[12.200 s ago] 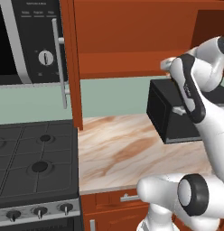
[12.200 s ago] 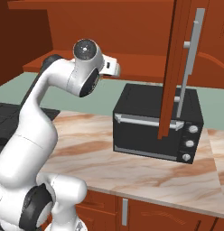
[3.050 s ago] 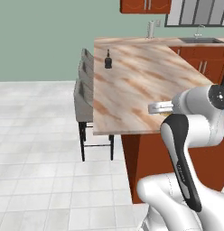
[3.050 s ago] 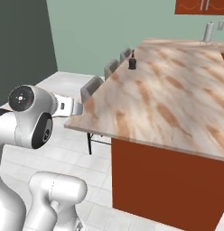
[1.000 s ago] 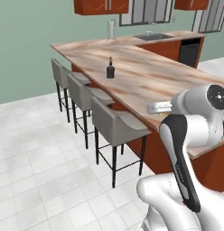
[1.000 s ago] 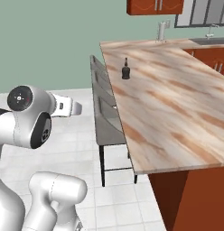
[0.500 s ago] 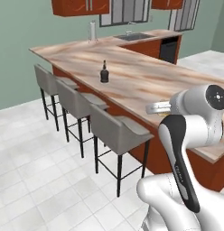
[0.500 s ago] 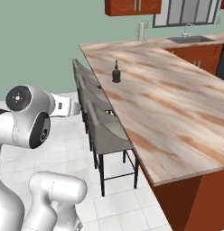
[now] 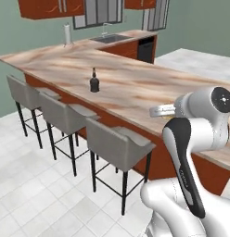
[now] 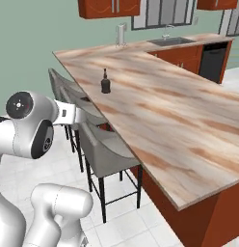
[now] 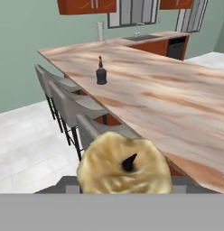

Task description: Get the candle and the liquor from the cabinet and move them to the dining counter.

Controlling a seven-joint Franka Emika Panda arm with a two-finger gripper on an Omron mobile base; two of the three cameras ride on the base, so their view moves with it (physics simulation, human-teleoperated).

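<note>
The liquor (image 9: pixel 94 83) (image 10: pixel 105 83) (image 11: pixel 101 74), a black bottle with a thin neck, stands upright on the dining counter (image 9: pixel 135 88) (image 10: pixel 179 116) (image 11: pixel 177 99), near its stool-side edge. The candle (image 11: pixel 125 164), yellowish with a dark wick, sits close in the hand view. My gripper (image 11: pixel 125 186) is shut on it, its fingers mostly hidden behind the wax. In the left base view the gripper (image 9: pixel 162 111) hangs by the counter's near edge, a bit of yellow candle (image 9: pixel 169 116) showing under it. The cabinet is out of view.
Three grey stools (image 9: pixel 114 141) (image 10: pixel 99 149) line the counter's near side on white floor tiles. A sink (image 9: pixel 109 39) and a white paper-towel roll (image 9: pixel 67 34) sit at the far end. A black dishwasher front (image 10: pixel 213 60) and red-brown wall cupboards (image 9: pixel 45 7) are beyond.
The base has driven and turned, so the whole picture has swung: counter and stools now lie more across the view. The bottle stays put on the counter. The candle remains gripped.
</note>
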